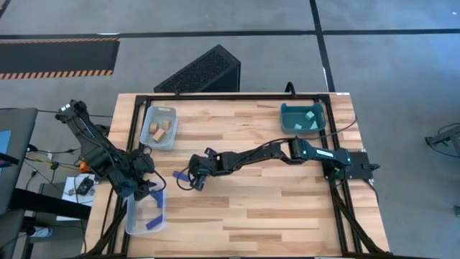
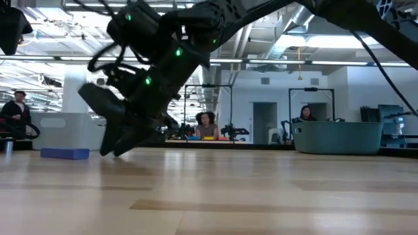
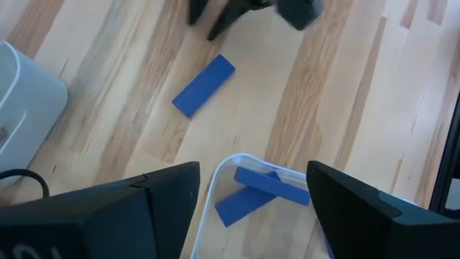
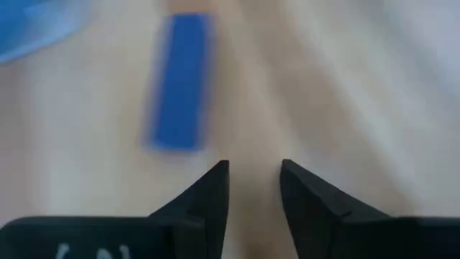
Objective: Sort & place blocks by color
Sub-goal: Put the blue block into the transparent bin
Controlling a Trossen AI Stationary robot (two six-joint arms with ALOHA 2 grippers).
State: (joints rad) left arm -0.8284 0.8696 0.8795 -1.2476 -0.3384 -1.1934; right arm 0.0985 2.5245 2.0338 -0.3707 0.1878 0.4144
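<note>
On the desk (image 1: pixel 259 208), the right gripper (image 1: pixel 192 180) hangs just beside the lone blue bar (image 1: pixel 177 175), jaws partly apart and empty, likely ready to move it. The left gripper (image 1: pixel 147 188) waits, jaws apart, over the clear bin (image 1: pixel 146 216) holding blue bars (image 3: pixel 262 191). The grey bin (image 1: pixel 159 127) holds tan pieces (image 1: pixel 162 130), the teal bin (image 1: pixel 302 119) cyan cubes (image 1: pixel 310 119).

A robotics lab or industrial workspace is indicated: a wooden table (image 1: pixel 273 208) is mounted on a black frame, hazard-striped tape (image 1: pixel 57 73) is laid on concrete floor, and seated people (image 2: pixel 206 126) are seen under open ceiling ducting.
</note>
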